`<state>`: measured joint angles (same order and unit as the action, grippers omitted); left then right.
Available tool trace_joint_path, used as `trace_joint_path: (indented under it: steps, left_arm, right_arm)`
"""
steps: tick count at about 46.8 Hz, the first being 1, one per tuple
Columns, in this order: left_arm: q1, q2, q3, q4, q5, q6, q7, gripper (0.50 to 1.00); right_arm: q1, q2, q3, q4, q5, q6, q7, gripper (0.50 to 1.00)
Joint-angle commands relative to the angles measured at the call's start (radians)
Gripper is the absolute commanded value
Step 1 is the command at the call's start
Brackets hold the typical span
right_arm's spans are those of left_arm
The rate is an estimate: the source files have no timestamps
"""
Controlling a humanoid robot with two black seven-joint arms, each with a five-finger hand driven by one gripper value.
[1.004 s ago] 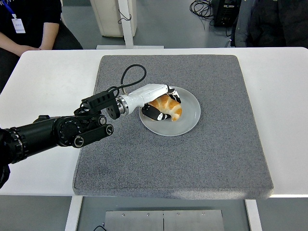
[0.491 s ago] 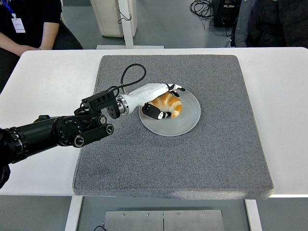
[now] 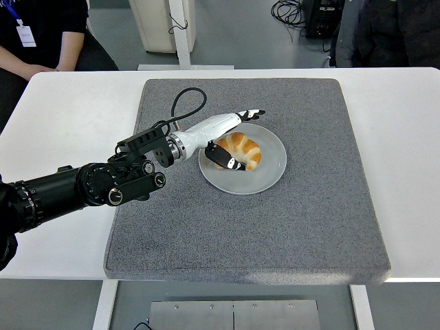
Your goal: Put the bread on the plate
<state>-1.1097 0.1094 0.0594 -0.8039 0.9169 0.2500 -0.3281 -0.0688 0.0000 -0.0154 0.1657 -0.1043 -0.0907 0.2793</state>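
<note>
White counter (image 3: 69,117): the largest item I log, spanning the view, its near edge along the bottom.

Grey felt-like mat (image 3: 309,206): square, laid on the counter's middle, carrying everything below.

Black left arm (image 3: 69,192): enters from my left edge and reaches over the mat's left part; a black cable loops up behind its wrist.

Grey plate (image 3: 271,172): round, on the mat a little left of centre and toward the far side.

Left hand (image 3: 230,141): white shell, dark fingertips. I read the fingers as spread apart: the long ones stretch out over the plate's far rim, the thumb sits low on the near side of the bread. Whether the thumb touches the bread I cannot tell.

Bread (image 3: 242,149): golden crescent roll, lying about in the plate's middle, resting on the dish.

Persons: two seated at the far side, top corners, only partly visible.
</note>
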Motion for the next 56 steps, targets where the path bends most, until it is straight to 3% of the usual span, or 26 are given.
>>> trace_joint_path:
  steps: [1,27,36,48,56]
  left_arm:
    - [-0.009,0.001,-0.016,0.000,-0.033,-0.002,0.001,0.958]
    - [-0.166,0.016,-0.096,0.000,-0.325,-0.011,0.014,0.964]
    - [-0.173,0.016,-0.202,0.000,-0.388,-0.008,0.020,0.963]
    - [-0.160,0.027,-0.355,0.000,-0.507,-0.012,0.104,0.965]
    - [-0.159,0.082,-0.418,0.000,-0.639,-0.043,0.176,0.963]
  right_arm:
    - [0.000,0.000,0.000,0.000,0.000,0.000,0.000,1.000]
    - [0.000,0.000,0.000,0.000,0.000,-0.001,-0.002,1.000]
    - [-0.003,0.000,0.000,0.000,0.000,-0.001,-0.002,1.000]
    - [-0.003,0.000,0.000,0.000,0.000,-0.001,0.000,1.000]
    - [-0.003,0.000,0.000,0.000,0.000,0.000,0.000,1.000]
